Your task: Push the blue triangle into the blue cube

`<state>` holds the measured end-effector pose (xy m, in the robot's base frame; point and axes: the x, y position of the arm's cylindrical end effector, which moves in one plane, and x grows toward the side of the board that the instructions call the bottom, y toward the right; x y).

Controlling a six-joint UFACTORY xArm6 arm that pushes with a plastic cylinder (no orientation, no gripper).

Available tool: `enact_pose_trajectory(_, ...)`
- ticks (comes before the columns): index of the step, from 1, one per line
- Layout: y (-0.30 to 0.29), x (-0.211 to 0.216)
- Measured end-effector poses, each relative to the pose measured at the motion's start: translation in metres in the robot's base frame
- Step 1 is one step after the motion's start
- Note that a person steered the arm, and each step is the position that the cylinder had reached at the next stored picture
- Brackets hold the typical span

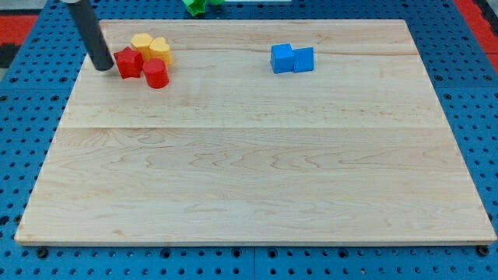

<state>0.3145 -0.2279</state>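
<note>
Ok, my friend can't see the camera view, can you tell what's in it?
On a pale wooden board, my tip sits just left of red and yellow blocks at the view's top left. Two blue blocks touch, top centre-right.

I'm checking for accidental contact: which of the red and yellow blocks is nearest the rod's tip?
The left red block, directly right of my tip. The red cylinder and both yellow blocks lie farther right.
</note>
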Motion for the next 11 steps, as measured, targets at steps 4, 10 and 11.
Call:
enact_pose_trajectory(4, 0.050, 0.082)
enact_pose_trajectory(10, 0.292, -0.023)
enact_pose_trajectory(11, 0.296, -0.056)
